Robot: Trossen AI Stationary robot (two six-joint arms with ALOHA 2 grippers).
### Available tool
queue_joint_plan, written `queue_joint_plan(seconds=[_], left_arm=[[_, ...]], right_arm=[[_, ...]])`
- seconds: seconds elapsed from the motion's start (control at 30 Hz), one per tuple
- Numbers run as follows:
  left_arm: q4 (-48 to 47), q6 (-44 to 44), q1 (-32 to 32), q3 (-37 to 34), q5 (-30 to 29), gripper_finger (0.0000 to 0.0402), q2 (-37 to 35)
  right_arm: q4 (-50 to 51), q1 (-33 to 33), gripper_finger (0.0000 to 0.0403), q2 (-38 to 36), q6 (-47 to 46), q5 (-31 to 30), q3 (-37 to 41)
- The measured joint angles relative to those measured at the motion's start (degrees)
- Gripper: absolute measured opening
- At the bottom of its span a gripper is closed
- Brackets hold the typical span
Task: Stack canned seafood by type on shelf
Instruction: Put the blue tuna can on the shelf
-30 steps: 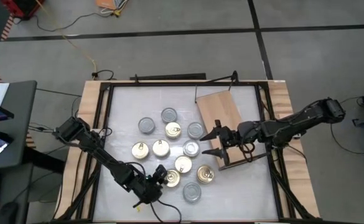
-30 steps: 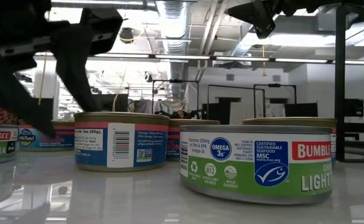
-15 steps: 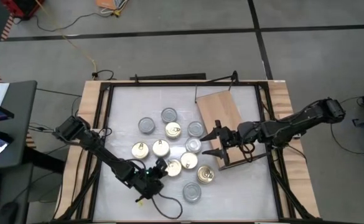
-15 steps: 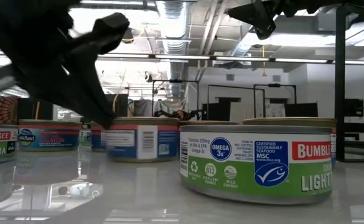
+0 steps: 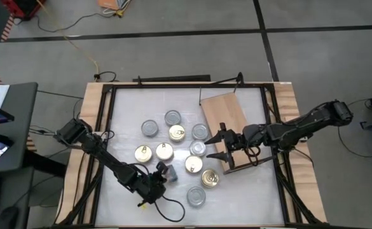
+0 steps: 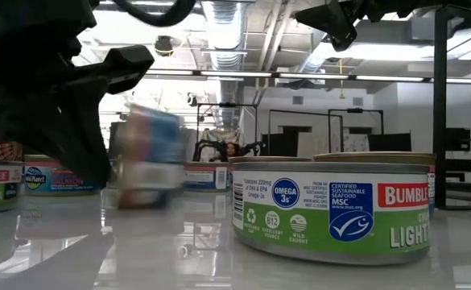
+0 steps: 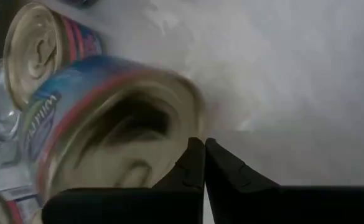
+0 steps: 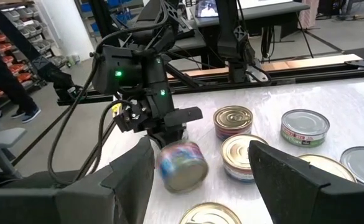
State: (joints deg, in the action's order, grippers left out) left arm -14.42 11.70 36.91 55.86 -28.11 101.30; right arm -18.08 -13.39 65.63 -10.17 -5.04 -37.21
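Observation:
Several round tins of canned seafood, gold-lidded (image 5: 177, 133) and silver-lidded (image 5: 149, 128), stand at the table's middle. One blue-labelled tin (image 5: 165, 172) is tipped up on its edge, blurred, beside my left gripper (image 5: 156, 183), which is shut with nothing between its fingers (image 7: 203, 155). That tin also shows in the right wrist view (image 8: 182, 165) and the low view (image 6: 146, 157). The shelf (image 5: 225, 117), a light wooden board, lies at the far right. My right gripper (image 5: 216, 145) hangs open above the table at the board's near corner. My left gripper slants down from the table's left, its fingers shut together. The tipped tin's rim (image 7: 185, 134) stands right beside the outer side of one finger (image 7: 194, 158); I cannot tell whether they touch.
A green-labelled tin (image 6: 332, 209) stands close to the table's near edge, also in the high view (image 5: 196, 196). A black frame (image 5: 173, 86) runs round the white tabletop. Cables trail on the floor beyond the far edge. A person's legs (image 8: 7, 74) show in the room.
My left gripper has shut with nothing caught between its fingers. The gold-lidded tin that stood upright between its fingers has slid toward the table's far edge and tipped up on its edge. A neighbouring gold-lidded tin has been shoved slightly toward the right.

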Motion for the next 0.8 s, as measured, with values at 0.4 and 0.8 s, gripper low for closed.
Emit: queue_joint_plan(seconds=[0.4,0.8], left_arm=[[-6.6,-9.8,0.1,8.9,4.1,0.0035,0.2],[-19.4,-12.8,-1.4,26.7,11.8,0.0202,0.0]], right_arm=[[0.0,0.0,0.0283,0.0,0.0,0.0,0.0],[1.6,0.0,0.0283,0.0,-0.3,0.0,0.0]])
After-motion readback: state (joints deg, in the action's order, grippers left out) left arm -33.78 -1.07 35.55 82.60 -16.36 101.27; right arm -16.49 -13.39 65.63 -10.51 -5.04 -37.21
